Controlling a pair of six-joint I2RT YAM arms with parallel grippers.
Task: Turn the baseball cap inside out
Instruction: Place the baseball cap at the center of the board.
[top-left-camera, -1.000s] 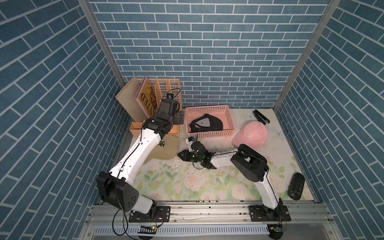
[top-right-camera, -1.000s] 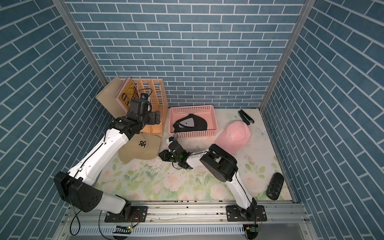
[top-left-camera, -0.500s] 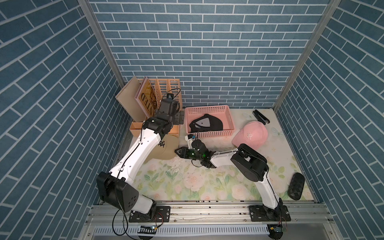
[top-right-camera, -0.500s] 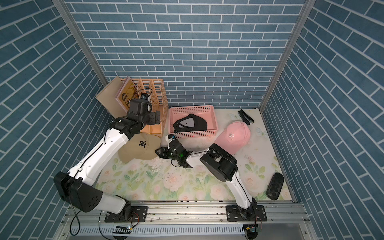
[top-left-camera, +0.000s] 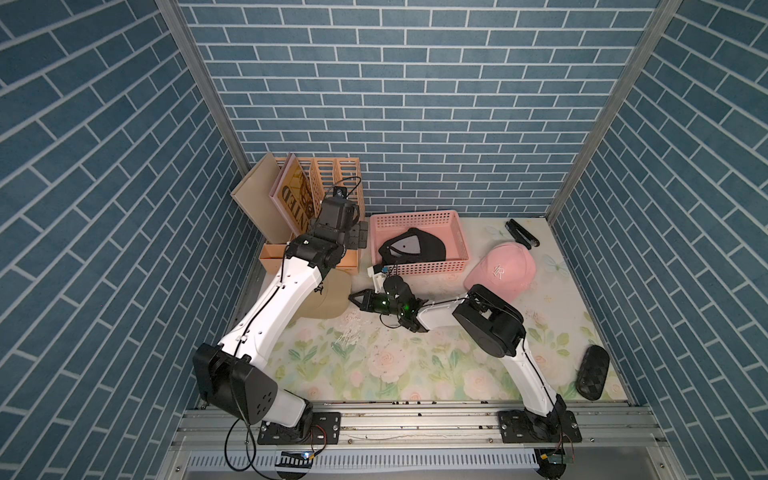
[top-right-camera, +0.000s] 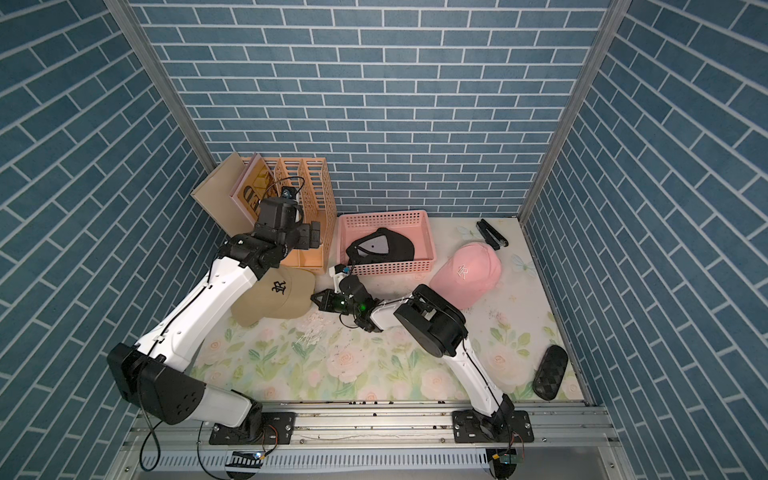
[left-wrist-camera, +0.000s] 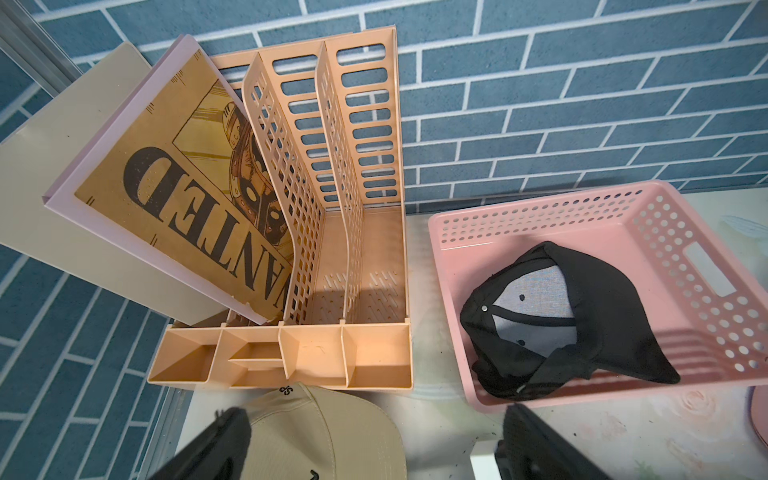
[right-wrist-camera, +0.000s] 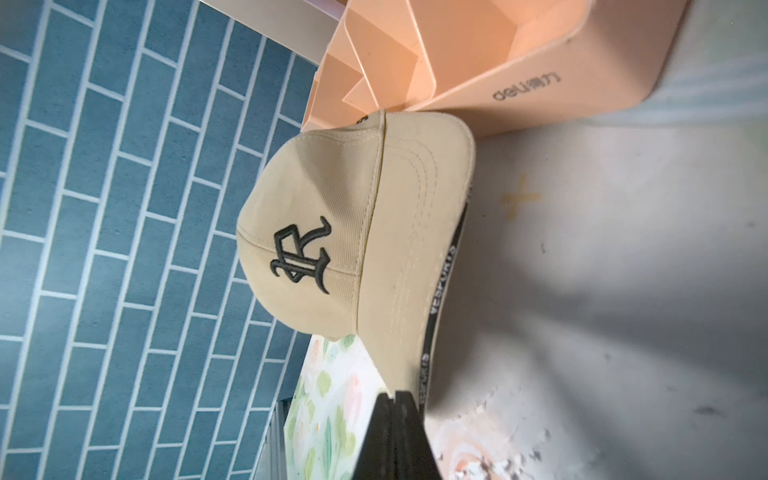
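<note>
The right claw (right-wrist-camera: 395, 415) is closed tight at the brim of the beige cap (right-wrist-camera: 332, 249); I cannot tell whether it pinches it. The left claw (left-wrist-camera: 370, 451) hangs spread wide, empty.

Beige baseball cap (top-right-camera: 272, 300) on the floral worktop (top-right-camera: 374, 370)
The right gripper (top-right-camera: 314, 298), jaws closed, lies low at its brim edge; the left arm (top-right-camera: 216, 299) hides part of its crown.

Staged lab booth: brick-print walls (top-left-camera: 415, 104), aluminium base rail (top-left-camera: 415, 419), floral mat (top-left-camera: 374, 374)
</note>
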